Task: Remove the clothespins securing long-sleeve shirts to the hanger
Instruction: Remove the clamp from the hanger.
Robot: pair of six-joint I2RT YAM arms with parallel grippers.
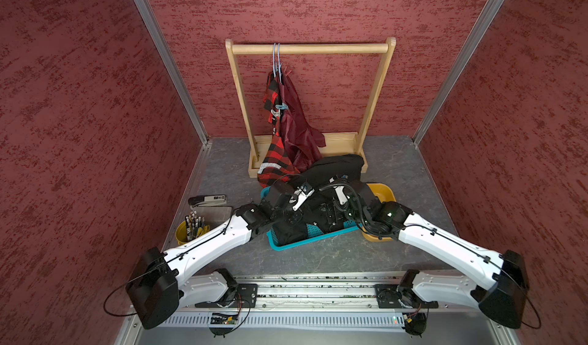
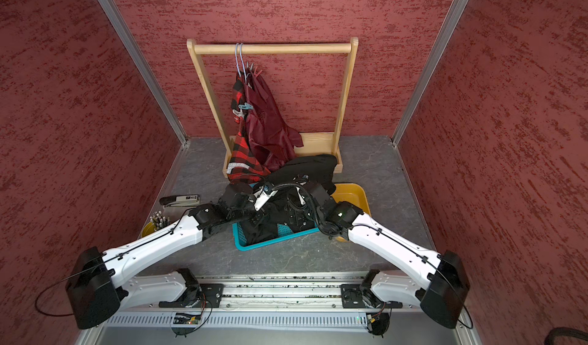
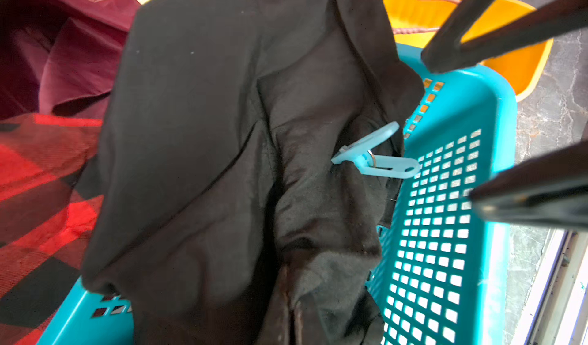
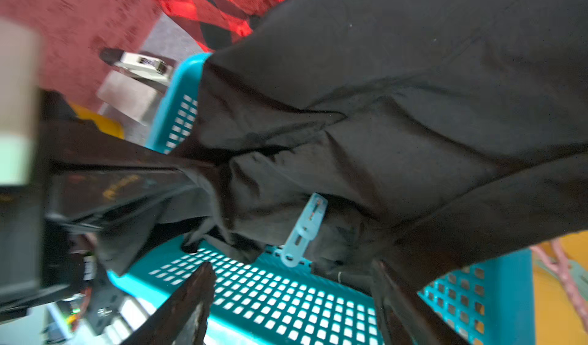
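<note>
A black shirt lies heaped over a teal basket. A light-blue clothespin is clipped to its folded edge, also visible in the right wrist view. My left gripper is shut on a fold of the black shirt. My right gripper stands open just short of the clothespin's free end, touching nothing. On the wooden rack, the plaid shirt and maroon shirt hang from hangers, with clothespins on them.
A yellow tray sits right of the basket, under my right arm. A stapler and a yellow cup of pencils stand at the left. Red walls enclose the table on three sides.
</note>
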